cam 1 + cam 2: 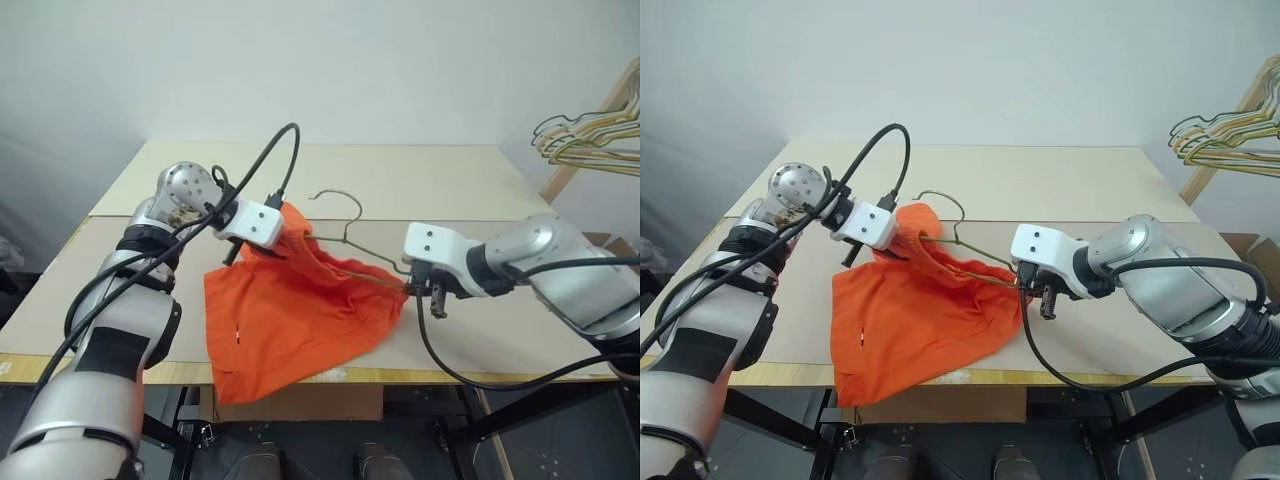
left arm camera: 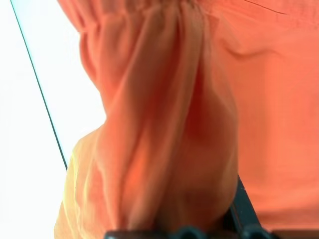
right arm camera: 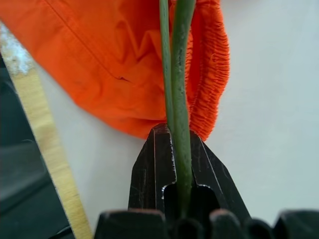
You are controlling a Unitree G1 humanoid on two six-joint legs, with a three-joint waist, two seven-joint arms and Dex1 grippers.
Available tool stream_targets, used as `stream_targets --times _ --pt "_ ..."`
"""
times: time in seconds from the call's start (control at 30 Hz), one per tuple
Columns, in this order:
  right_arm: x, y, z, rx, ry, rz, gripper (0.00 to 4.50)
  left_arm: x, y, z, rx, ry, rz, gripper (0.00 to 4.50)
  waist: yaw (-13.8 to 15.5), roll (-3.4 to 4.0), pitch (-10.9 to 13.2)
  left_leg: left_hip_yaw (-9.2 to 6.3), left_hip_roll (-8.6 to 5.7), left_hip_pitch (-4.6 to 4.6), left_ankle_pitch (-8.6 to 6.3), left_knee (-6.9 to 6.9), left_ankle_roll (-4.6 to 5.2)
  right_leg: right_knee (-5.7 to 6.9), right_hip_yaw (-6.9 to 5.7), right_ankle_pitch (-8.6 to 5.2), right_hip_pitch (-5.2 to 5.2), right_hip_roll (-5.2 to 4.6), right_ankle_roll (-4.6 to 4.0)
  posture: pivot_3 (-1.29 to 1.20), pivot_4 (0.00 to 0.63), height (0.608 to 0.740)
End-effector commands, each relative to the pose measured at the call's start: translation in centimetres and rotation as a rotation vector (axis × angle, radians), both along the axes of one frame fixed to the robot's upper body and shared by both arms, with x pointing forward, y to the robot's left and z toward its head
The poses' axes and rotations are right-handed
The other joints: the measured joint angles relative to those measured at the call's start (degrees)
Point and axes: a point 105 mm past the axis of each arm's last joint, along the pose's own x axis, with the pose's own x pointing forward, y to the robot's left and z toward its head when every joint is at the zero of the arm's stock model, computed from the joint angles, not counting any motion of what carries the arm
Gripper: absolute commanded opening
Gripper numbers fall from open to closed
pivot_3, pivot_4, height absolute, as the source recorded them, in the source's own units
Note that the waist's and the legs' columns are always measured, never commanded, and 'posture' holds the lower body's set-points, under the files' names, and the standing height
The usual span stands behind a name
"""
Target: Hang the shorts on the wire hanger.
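Over the desk (image 1: 450,180), right end effector (image 3: 172,164) clamped the wire hanger (image 1: 345,235); left end effector (image 1: 243,243) pinched the shorts (image 1: 290,320) waistband. Next, probably pull it across.

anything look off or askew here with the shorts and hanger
The shorts sit lopsided: one waistband end is bunched up high at the left tool, the rest sags onto the table. The right tool pinches the wire hanger by its corner.

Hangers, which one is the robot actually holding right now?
The lone olive-grey wire hanger threaded into the orange shorts, clamped by the right gripper; the gold and dark hangers hang untouched at the right.
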Motion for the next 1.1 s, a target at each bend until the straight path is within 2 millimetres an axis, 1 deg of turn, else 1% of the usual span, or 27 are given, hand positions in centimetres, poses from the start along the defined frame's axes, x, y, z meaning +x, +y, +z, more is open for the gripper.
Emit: stream_targets --times 0.03,0.07,0.13,0.23,0.37,0.4,0.43,0.5,0.57,0.63,0.7,0.77,0.83,0.9,1.03,1.1 --pt "0.7 -1.2 1.3 -0.02 -0.124 -0.01 0.0 0.2 -0.4 1.6 -0.019 -0.032 -0.008 0.01 0.02 0.0 0.0 0.0 0.0 -0.01 0.0 0.0 0.0 -0.01 0.0 0.0 0.0 0.0 0.0 0.04 0.0 0.74" --pt "0.5 -1.4 1.4 -0.023 -0.13 -0.009 0.57 0.2 -0.4 1.7 -0.03 -0.023 -0.003 0.0 0.06 0.0 0.0 0.0 -0.01 -0.04 0.0 0.02 0.0 -0.01 0.0 0.0 -0.01 0.0 0.01 0.03 0.0 0.74" --pt "0.2 -2.4 1.7 -0.017 -0.144 -0.039 1.08 0.1 -0.4 1.8 -0.054 0.006 0.008 0.0 0.21 0.0 0.0 -0.02 -0.01 -0.08 0.0 0.05 0.0 -0.01 -0.02 0.0 -0.01 -0.01 0.01 0.03 0.0 0.74" --pt "-0.2 -4.2 1.7 0.015 -0.146 -0.143 2.21 0.1 -0.1 1.7 -0.065 0.029 0.024 0.0 0.09 0.0 0.0 -0.02 -0.02 -0.13 0.0 0.13 0.0 -0.02 -0.02 0.01 -0.01 -0.02 0.03 0.03 0.0 0.74" --pt "-1.2 -7.2 1.1 0.08 -0.139 -0.308 3.63 0.1 0.4 1.6 -0.059 0.038 0.042 0.0 0.04 -0.01 0.0 -0.06 -0.01 -0.09 0.0 0.24 0.0 0.04 -0.03 0.03 0.06 0.0 0.04 0.03 0.0 0.74" --pt "-1.4 -7.7 0.9 0.093 -0.139 -0.34 4.06 0.1 0.5 1.5 -0.058 0.042 0.043 0.0 0.03 -0.01 0.0 -0.06 -0.01 -0.11 0.0 0.28 0.0 0.06 -0.03 0.03 0.07 0.0 0.05 0.03 0.0 0.74" --pt "-1.8 -8.4 0.6 0.124 -0.128 -0.389 4.37 0.1 0.5 1.5 -0.058 0.043 0.046 0.0 -0.03 -0.01 0.0 -0.05 -0.02 -0.09 0.0 0.34 0.0 0.09 -0.02 0.05 0.08 0.0 0.06 0.03 0.0 0.74" --pt "-2.4 -8.9 -0.3 0.192 -0.11 -0.451 4.44 0.1 0.5 1.5 -0.063 0.043 0.051 0.0 -0.14 -0.01 -0.01 -0.06 -0.01 -0.08 0.0 0.42 0.0 0.1 0.0 0.1 0.11 0.0 0.09 0.03 0.0 0.74" --pt "-2.9 -8.9 -1.0 0.267 -0.096 -0.481 4.44 0.2 0.5 1.6 -0.069 0.045 0.057 0.0 -0.16 -0.06 -0.02 -0.09 0.0 -0.02 0.0 0.46 0.01 0.08 -0.01 0.17 0.2 0.03 0.15 0.03 0.0 0.74" --pt "-3.4 -8.0 -2.8 0.391 -0.069 -0.493 4.44 0.2 0.4 1.6 -0.075 0.049 0.06 0.0 -0.17 -0.09 -0.03 -0.11 -0.02 0.2 0.0 0.49 0.01 0.07 0.01 0.11 0.44 0.03 0.33 0.04 0.0 0.74" --pt "-3.6 -6.3 -4.6 0.517 -0.046 -0.508 4.44 0.2 0.3 1.6 -0.082 0.056 0.062 0.0 -0.27 -0.1 -0.04 -0.2 0.01 0.47 0.0 0.49 0.0 0.01 -0.06 -0.02 0.79 0.05 0.55 0.04 0.0 0.74" --pt "-3.6 -4.6 -5.8 0.604 -0.03 -0.504 4.44 0.2 0.2 1.6 -0.088 0.061 0.064 0.0 -0.4 -0.04 -0.02 -0.21 0.0 0.54 0.0 0.48 0.0 0.01 -0.06 -0.03 0.85 0.06 0.57 0.04 0.0 0.74" --pt "-3.1 -2.7 -6.3 0.74 -0.004 -0.52 4.44 0.2 0.1 1.8 -0.104 0.07 0.075 0.0 -0.66 -0.03 -0.02 -0.19 -0.02 0.53 0.0 0.47 0.01 0.04 -0.01 -0.03 0.83 0.05 0.58 0.05 0.0 0.74" --pt "-2.5 -1.1 -6.2 0.854 0.019 -0.528 4.44 0.3 0.1 2.0 -0.114 0.075 0.083 0.0 -0.84 -0.03 -0.02 -0.23 -0.01 0.51 0.0 0.47 0.01 0.03 -0.04 -0.01 0.83 0.06 0.56 0.05 0.0 0.74" --pt "-1.0 0.2 -6.0 0.955 0.033 -0.577 4.44 0.3 0.2 2.2 -0.118 0.079 0.09 0.0 -0.99 -0.03 -0.02 -0.25 -0.01 0.48 0.0 0.46 0.01 0.01 -0.06 0.12 0.83 0.06 0.35 0.05 0.0 0.74" --pt "-0.2 0.7 -6.7 0.92 0.035 -0.597 4.44 0.4 0.2 2.3 -0.121 0.079 0.094 0.0 -1.1 -0.03 -0.02 -0.26 -0.02 0.47 0.0 0.46 0.01 0.0 -0.07 0.14 0.83 0.06 0.31 0.06 0.0 0.74"
